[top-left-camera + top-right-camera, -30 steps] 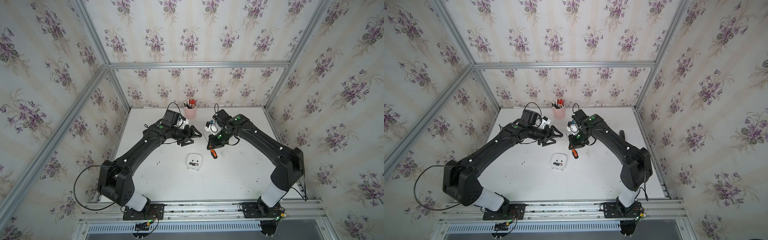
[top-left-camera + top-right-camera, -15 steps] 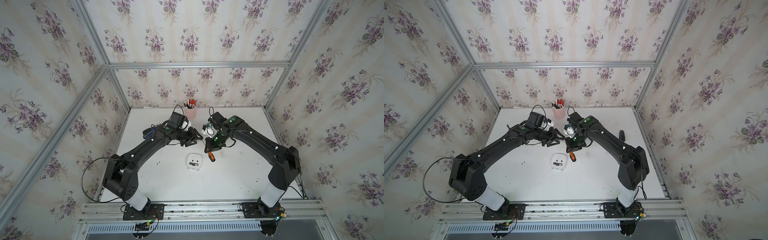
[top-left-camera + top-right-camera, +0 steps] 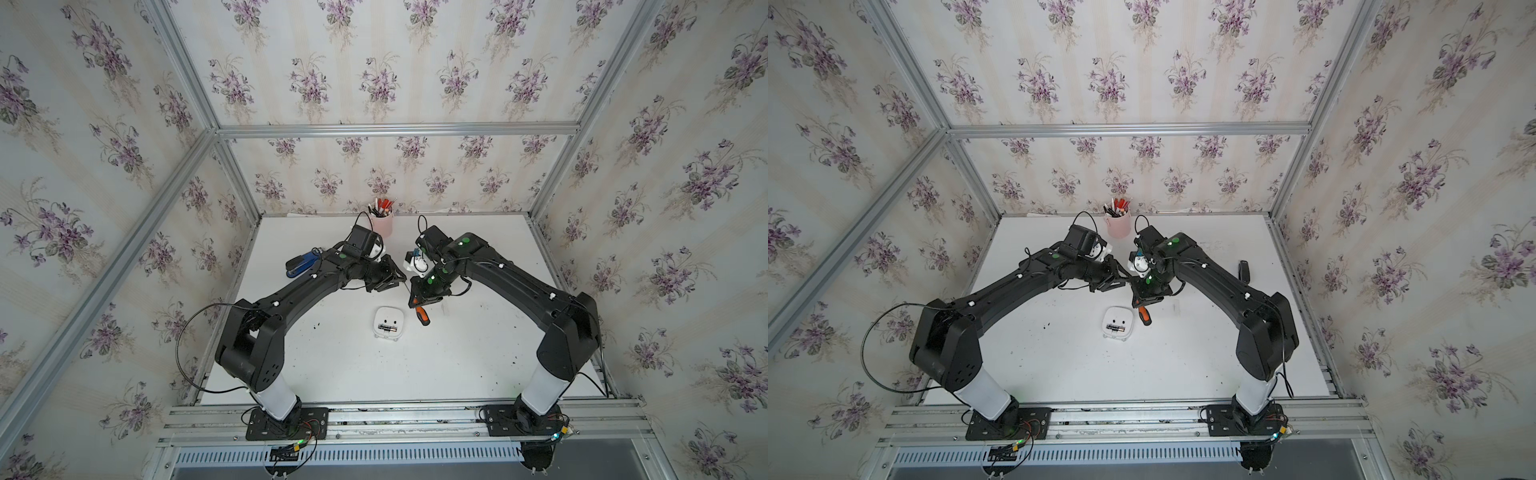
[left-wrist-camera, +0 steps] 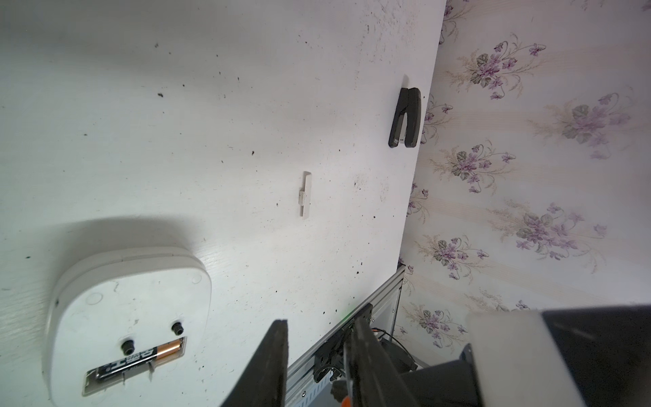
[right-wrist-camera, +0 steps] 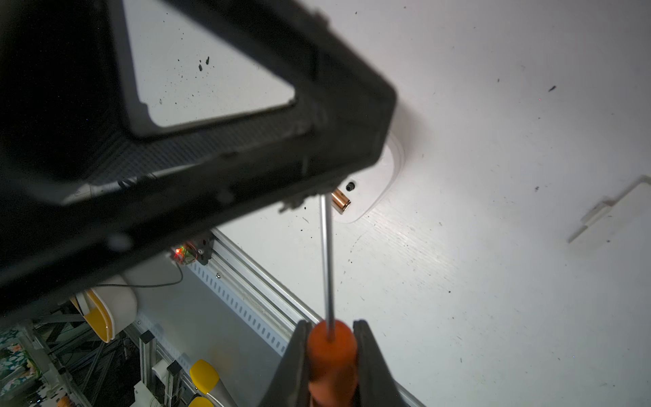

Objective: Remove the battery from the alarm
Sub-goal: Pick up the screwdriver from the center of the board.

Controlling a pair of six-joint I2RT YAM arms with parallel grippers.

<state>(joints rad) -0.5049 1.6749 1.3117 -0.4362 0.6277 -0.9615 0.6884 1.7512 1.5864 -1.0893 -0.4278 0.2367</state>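
The white bench (image 3: 478, 353) fills the lower middle of both top views. The alarm (image 3: 389, 323) lies face down near its centre, just below where your two wrists meet.

Your right fingers (image 5: 370, 352) clamp the orange handle of the screwdriver (image 5: 333, 356) at the bottom centre of the right wrist view, and its thin shaft runs up the frame. Your left fingers (image 4: 274, 359), at the bottom centre of the left wrist view, stand narrowly apart. Bench and rail show through the gap, and nothing shows between them.

The battery (image 4: 135, 363) sits in its uncovered slot at the lower left of that view, with its copper end to the right. The slot's cover (image 4: 305, 193) lies apart at mid-frame.

Expect the battery to be light, rigid and smooth, held snugly end to end. The alarm looks light enough to slide if you push on it. The battery's flanks sit recessed, so lever under the copper end first, then pinch across the dark middle.

In the right wrist view your left finger hides the screwdriver tip and most of the alarm, so only the copper end shows. You cannot tell whether the shaft touches that finger. The slot's contacts are too small to make out.
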